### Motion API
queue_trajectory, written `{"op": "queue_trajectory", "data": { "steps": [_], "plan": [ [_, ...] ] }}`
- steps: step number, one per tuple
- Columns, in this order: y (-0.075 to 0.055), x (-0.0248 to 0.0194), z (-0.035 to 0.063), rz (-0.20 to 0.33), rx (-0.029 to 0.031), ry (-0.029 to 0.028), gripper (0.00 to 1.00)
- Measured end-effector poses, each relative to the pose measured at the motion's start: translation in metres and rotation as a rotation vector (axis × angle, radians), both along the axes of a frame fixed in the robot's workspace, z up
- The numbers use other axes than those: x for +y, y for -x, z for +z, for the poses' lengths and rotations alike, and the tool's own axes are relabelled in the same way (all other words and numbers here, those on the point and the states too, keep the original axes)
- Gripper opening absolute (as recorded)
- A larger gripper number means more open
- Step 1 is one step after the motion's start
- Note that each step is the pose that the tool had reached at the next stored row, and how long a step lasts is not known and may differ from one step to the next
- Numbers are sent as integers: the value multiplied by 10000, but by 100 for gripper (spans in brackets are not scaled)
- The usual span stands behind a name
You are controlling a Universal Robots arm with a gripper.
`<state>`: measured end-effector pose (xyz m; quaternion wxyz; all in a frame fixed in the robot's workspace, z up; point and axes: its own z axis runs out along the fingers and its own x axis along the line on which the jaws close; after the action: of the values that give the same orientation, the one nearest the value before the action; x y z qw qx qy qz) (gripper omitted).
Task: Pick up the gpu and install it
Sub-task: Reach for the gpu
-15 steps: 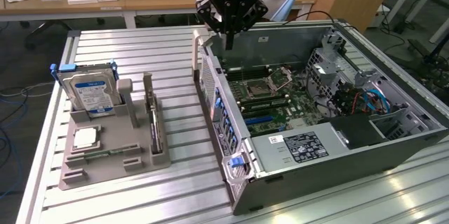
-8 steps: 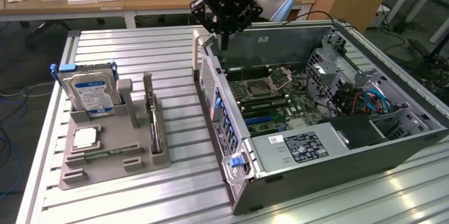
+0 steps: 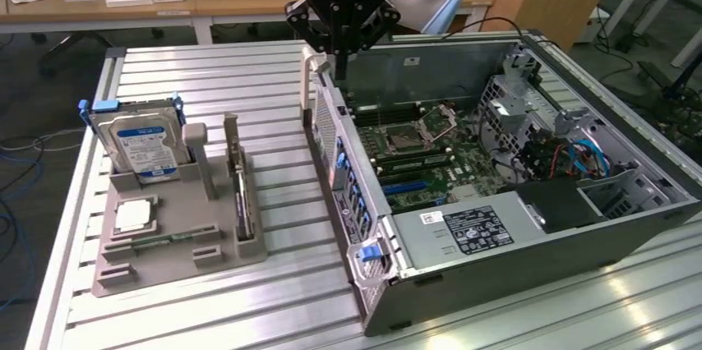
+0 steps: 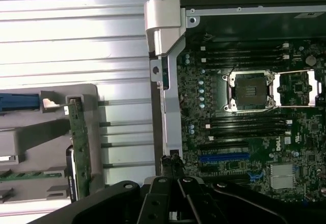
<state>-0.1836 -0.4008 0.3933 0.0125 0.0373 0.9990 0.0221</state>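
Nearest the exterior camera, at about eight o'clock, a grey holder (image 3: pixel 154 272) sits on the slatted metal desk (image 3: pixel 219 317). Its front pockets carry a square silver processor chip (image 3: pixel 133 215) and a green memory stick (image 3: pixel 164 241), the chip lying flat and the stick standing on its long edge. Along the holder's three o'clock side the gpu (image 3: pixel 238 190) stands on its long edge in a slot, thin and dark from this angle, with nothing touching it. In the wrist view it appears as a narrow green strip in the same holder. Behind the chip a silver hard drive (image 3: pixel 140 146) with a blue label stands upright.

At four o'clock the open computer case (image 3: pixel 527 264) lies on its side just beside the holder, with its power supply (image 3: pixel 469 229) in front and the motherboard (image 3: pixel 422 149) further back.

Farthest, near twelve o'clock, the claw (image 3: pixel 340 71) hangs clenched and empty above the case's rear wall, well apart from the gpu. The wrist view shows its tips pressed together over the motherboard's edge.
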Motion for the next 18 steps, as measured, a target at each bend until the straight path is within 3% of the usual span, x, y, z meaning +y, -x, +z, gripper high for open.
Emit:
{"op": "queue_trajectory", "data": {
  "steps": [18],
  "plan": [
    [343,-12,0,69,0,1,11]
  ]
}}
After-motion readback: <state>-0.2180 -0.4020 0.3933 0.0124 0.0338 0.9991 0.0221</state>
